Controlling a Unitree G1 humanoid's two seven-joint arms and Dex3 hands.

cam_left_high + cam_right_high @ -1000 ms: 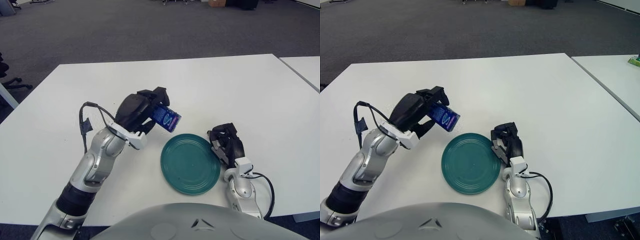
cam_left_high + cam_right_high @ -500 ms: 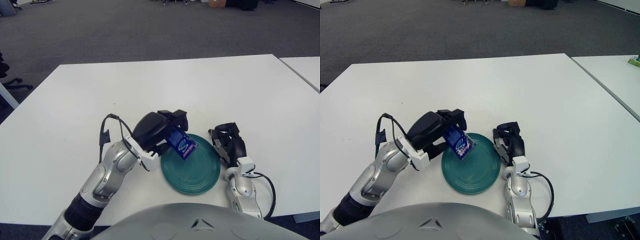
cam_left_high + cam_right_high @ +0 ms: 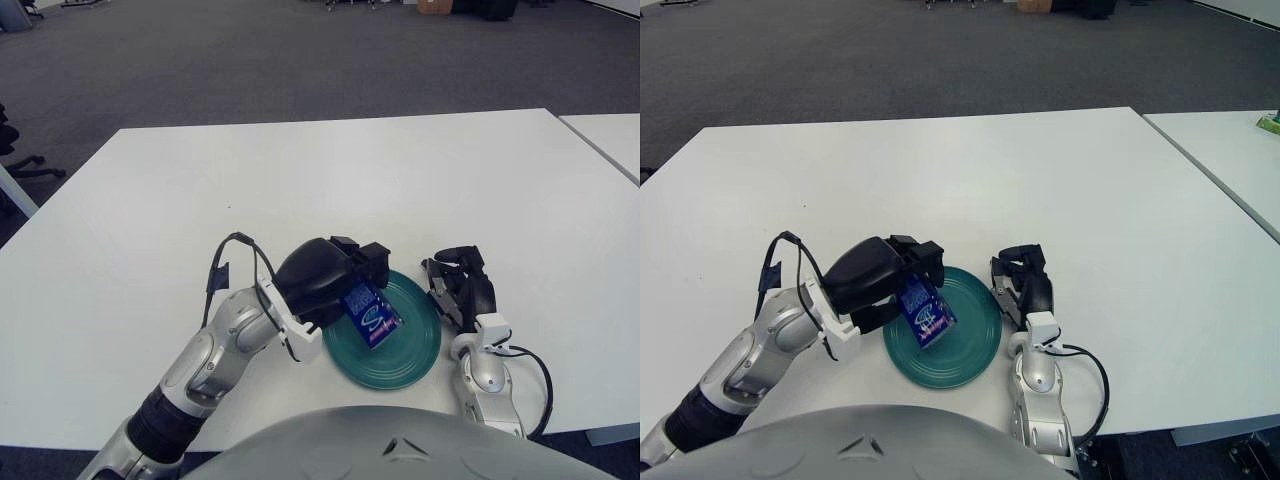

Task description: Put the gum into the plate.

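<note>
The gum (image 3: pixel 372 314) is a small blue pack with a white logo, tilted, its lower end low over the inside of the teal plate (image 3: pixel 415 340). My left hand (image 3: pixel 345 288) is shut on the pack's upper end and reaches over the plate's left half. Whether the pack touches the plate cannot be told. In the other eye, the gum (image 3: pixel 928 314) and plate (image 3: pixel 975 345) appear the same way. My right hand (image 3: pixel 462 288) shows just right of the plate's rim, idle.
The white table (image 3: pixel 330 180) stretches wide behind the plate. A second white table (image 3: pixel 1240 150) stands at the right, with a gap between them. A black cable (image 3: pixel 528 372) loops by my right forearm near the table's front edge.
My left hand has carried the gum rightward and down, from beside the plate's upper left to low over its inside. The right hand has stayed put.
</note>
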